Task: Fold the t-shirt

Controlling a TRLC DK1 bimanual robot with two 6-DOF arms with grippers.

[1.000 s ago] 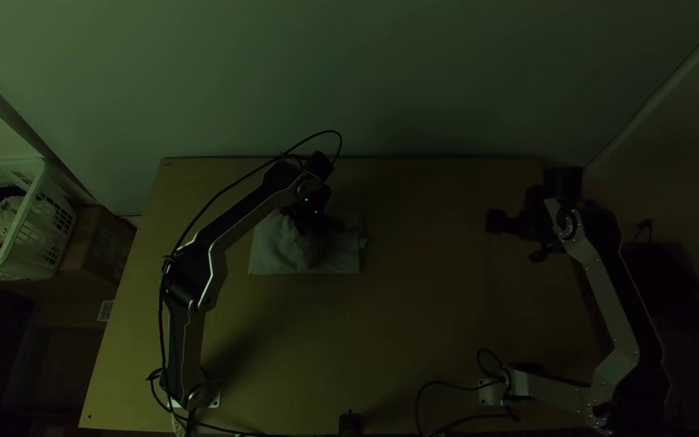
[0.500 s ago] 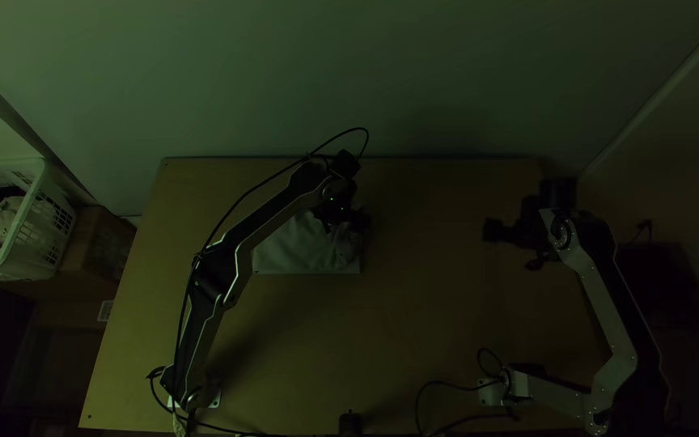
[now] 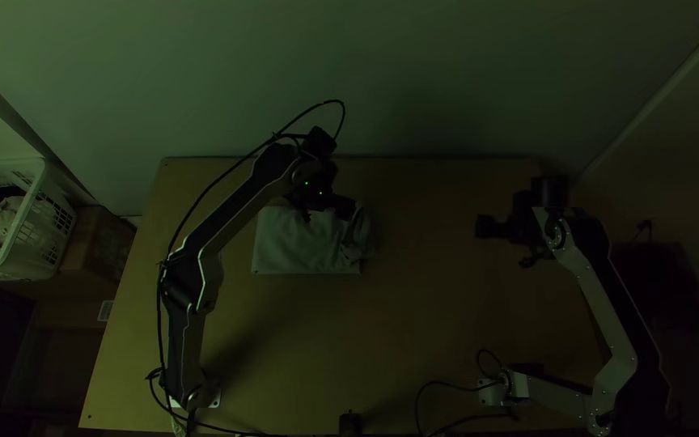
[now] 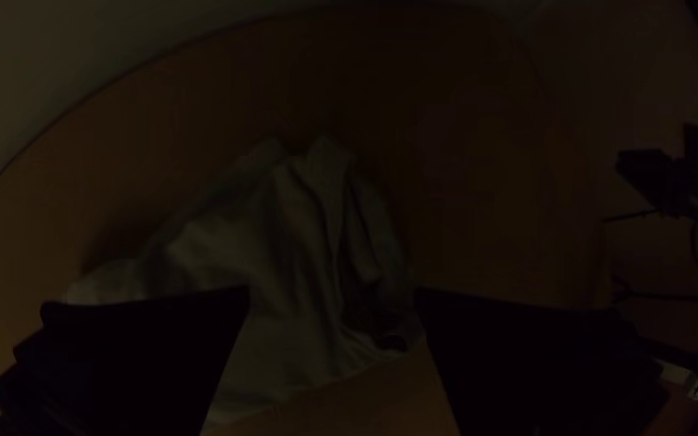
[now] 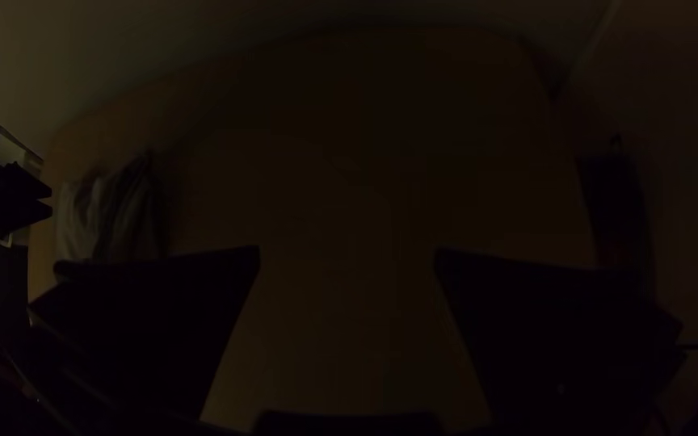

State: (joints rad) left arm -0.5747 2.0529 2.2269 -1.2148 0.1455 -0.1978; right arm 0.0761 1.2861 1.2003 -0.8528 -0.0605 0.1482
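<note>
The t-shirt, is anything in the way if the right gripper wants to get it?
Nothing visible stands between the right gripper and the t-shirt, just bare table. The left gripper is over the t-shirt, though, so they might bump there.

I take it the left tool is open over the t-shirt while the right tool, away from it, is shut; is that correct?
Not quite: the right tool, away from the t-shirt, is open; the right wrist view shows its fingers apart. The left tool is open over the t-shirt.

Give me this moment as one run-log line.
left gripper: open over t-shirt | right gripper: open, away from it | t-shirt: rumpled, on table
</note>
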